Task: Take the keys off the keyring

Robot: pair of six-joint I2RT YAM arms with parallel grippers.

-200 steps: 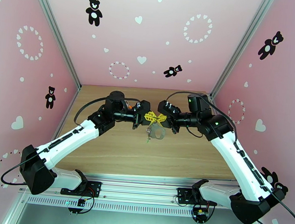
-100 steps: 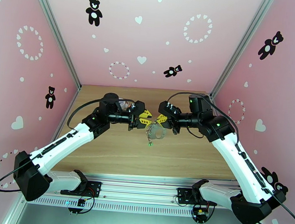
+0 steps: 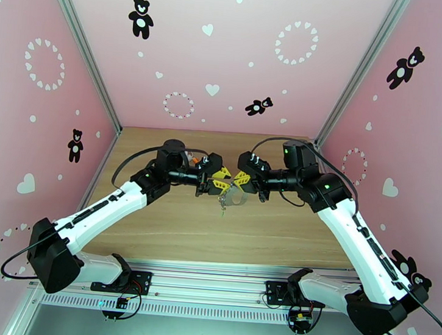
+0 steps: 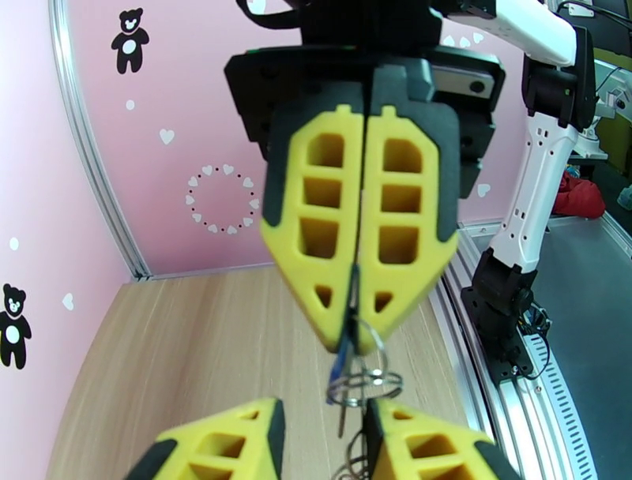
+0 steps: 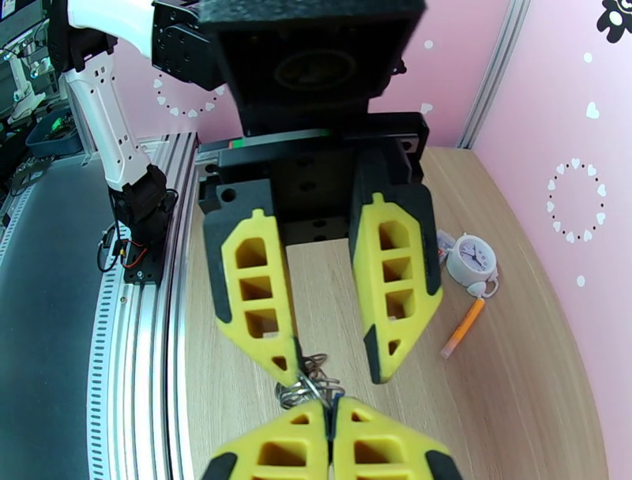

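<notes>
Pink bear-papered walls (image 3: 230, 56) enclose your wooden table (image 3: 174, 222). At centre of the overhead frame, your right gripper (image 4: 353, 339) pinches the keyring (image 4: 365, 385) tight, jaws closed. Your left gripper (image 5: 333, 368) stands parted, one side either side of it. Beneath, the keys (image 3: 222, 209) seem to dangle, blurred.

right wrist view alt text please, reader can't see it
The right tool, shut, pinches a cluster of metal rings at its tips, while the open left tool faces it. A white clock and orange pen lie on the wooden table.
</notes>
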